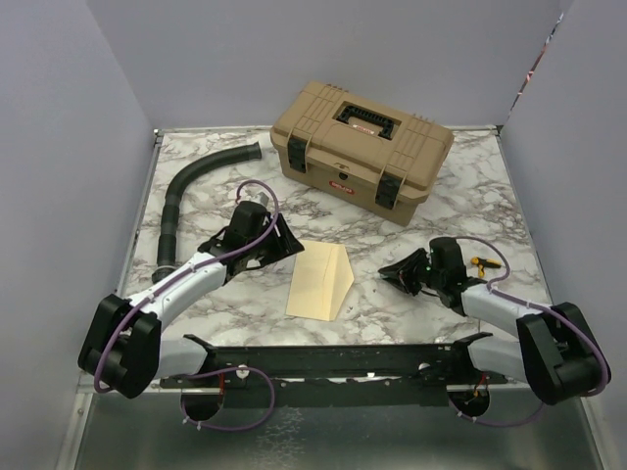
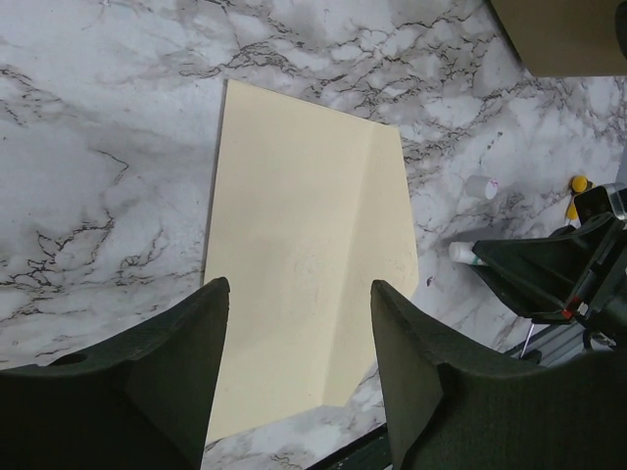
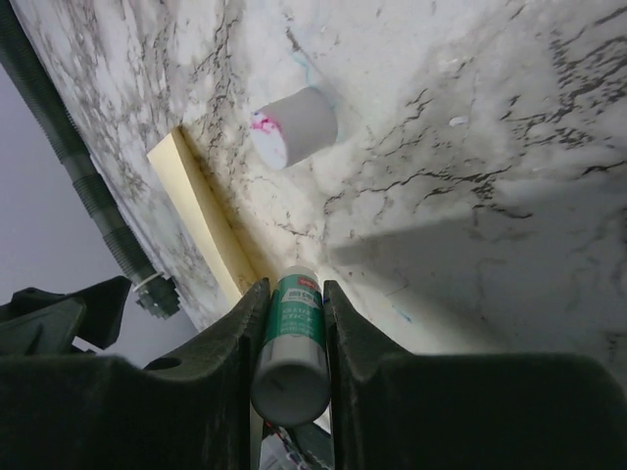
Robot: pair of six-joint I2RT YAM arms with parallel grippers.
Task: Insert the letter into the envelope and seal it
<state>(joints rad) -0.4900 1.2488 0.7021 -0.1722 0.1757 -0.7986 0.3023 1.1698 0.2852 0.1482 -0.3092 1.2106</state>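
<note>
The pale yellow envelope (image 1: 318,279) lies flat on the marble table (image 1: 225,294), its flap spread toward the right. The left wrist view shows the envelope (image 2: 304,264) just beyond my left gripper (image 2: 299,284), which is open and empty above its near end. From above, the left gripper (image 1: 289,245) sits at the envelope's left edge. To the envelope's right, my right gripper (image 3: 294,284) is shut on a green-labelled glue stick (image 3: 294,323), tip pointing at the envelope's edge (image 3: 201,211). The stick's white cap (image 3: 294,127) lies loose on the table. No view shows the letter.
A tan toolbox (image 1: 362,147) stands at the back of the table. A black corrugated hose (image 1: 181,201) curves along the left side. A small yellow object (image 1: 480,262) lies beside the right arm. Grey walls enclose the table on three sides.
</note>
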